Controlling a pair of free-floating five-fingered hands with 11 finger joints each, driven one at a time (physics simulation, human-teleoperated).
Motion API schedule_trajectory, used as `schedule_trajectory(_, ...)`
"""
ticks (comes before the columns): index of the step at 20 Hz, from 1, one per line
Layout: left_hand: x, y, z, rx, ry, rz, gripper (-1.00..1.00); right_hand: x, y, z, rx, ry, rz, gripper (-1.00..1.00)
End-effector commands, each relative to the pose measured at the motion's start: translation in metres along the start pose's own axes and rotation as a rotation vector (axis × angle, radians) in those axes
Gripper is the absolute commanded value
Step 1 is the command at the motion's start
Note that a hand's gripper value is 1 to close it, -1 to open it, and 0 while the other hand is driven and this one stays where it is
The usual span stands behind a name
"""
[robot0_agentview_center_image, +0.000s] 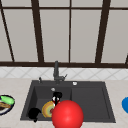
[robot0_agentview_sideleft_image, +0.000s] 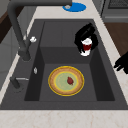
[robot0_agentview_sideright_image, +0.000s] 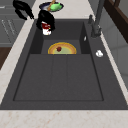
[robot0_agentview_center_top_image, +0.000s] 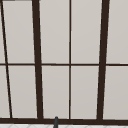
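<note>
My right hand (robot0_agentview_center_image: 57, 95) hangs over the front part of the left basin, fingers curled round a small white cup with a red band round its outside. From the right side, the hand (robot0_agentview_sideright_image: 45, 17) grips the cup (robot0_agentview_sideright_image: 46, 28) from above. Below, on the basin floor, lies a yellow-rimmed plate (robot0_agentview_sideleft_image: 66, 80) with a small red piece on it. My left hand (robot0_agentview_center_image: 33, 113) floats at the sink's front left corner with relaxed fingers, holding nothing; in the side views this idle hand (robot0_agentview_sideleft_image: 122, 62) (robot0_agentview_sideright_image: 22, 8) is out over the counter's front edge. A big red ball (robot0_agentview_center_image: 67, 115) covers part of the plate (robot0_agentview_center_image: 48, 109).
The dark faucet (robot0_agentview_center_image: 56, 71) stands behind the sink (robot0_agentview_center_image: 90, 100), whose flat drainboard is on the right. A plate of green food (robot0_agentview_center_image: 6, 102) sits on the left counter, a blue dish (robot0_agentview_center_image: 125, 104) on the right. A small white knob (robot0_agentview_center_image: 74, 83) sits on the back rim.
</note>
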Motion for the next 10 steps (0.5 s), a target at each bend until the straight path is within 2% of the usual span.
schedule_trajectory(1,0.000,0.000,0.000,0.000,0.000,0.000,0.00,0.004,0.022,-0.027,-0.010,0.018,-0.038,1.00)
schedule_trajectory(4,0.000,0.000,0.000,0.000,0.000,0.000,0.00,-0.001,0.033,-0.055,-0.006,-0.008,-0.029,1.00)
schedule_trajectory(5,0.000,0.000,0.000,0.000,0.000,0.000,0.00,-0.002,0.036,-0.065,-0.013,-0.014,-0.010,1.00)
schedule_trajectory(10,0.000,0.000,0.000,0.000,0.000,0.000,0.00,-0.009,0.046,-0.102,-0.056,-0.026,-0.003,1.00)
